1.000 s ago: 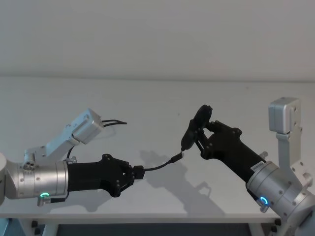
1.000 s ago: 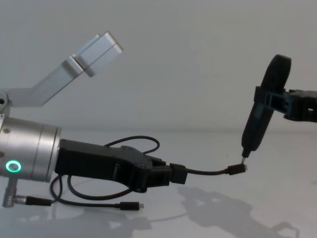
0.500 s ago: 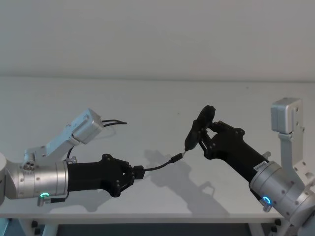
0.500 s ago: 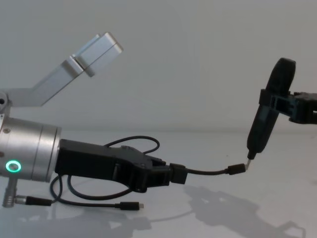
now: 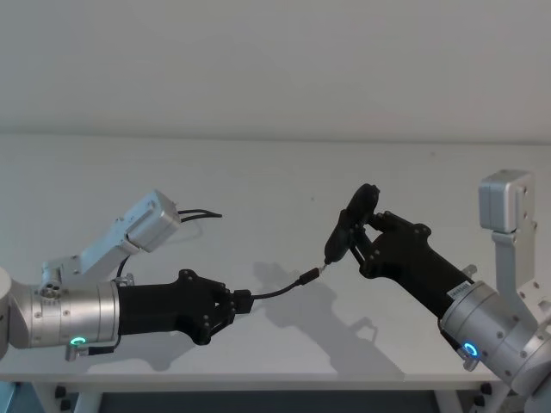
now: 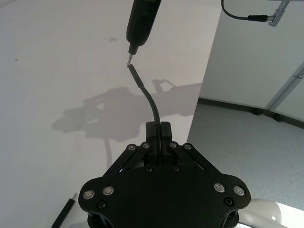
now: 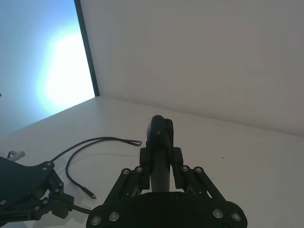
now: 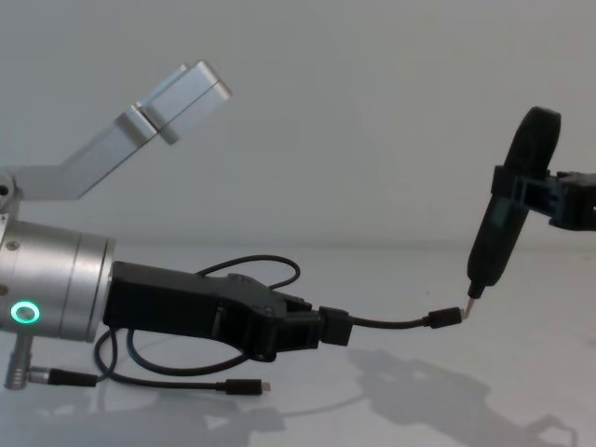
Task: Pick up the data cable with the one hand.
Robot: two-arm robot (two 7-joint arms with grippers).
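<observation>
White table (image 5: 258, 172); left claw (image 8: 312, 331) clamps data cable (image 8: 391, 323), chest view adds loop, right claw (image 7: 161, 166) grips probe (image 8: 507, 223)

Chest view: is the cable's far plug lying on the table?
No. The data cable juts out from the shut left gripper and its far plug hangs in the air above the table.

Even, bright light; soft grey shadows on the white table (image 5: 284, 189) beneath both closed jaw pairs; blue-white glare beyond the right jaws.
</observation>
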